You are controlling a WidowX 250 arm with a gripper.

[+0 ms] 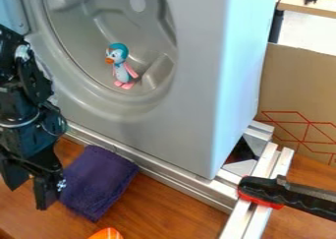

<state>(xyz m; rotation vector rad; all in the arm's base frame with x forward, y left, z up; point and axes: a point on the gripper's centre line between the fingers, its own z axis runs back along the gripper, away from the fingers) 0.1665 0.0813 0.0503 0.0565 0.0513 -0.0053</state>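
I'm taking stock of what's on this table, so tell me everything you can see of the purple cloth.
The cloth is dark purple, soft-looking and roughly rectangular, apparently folded, with a slightly rumpled surface. It lies slanted on the wooden table, its upper end right by the metal rail. The open gripper hangs at its left side, one finger overlapping its edge in the picture; whether they touch, I can't tell.

A pale tabletop stands beyond cardboard — brown, red-lined.
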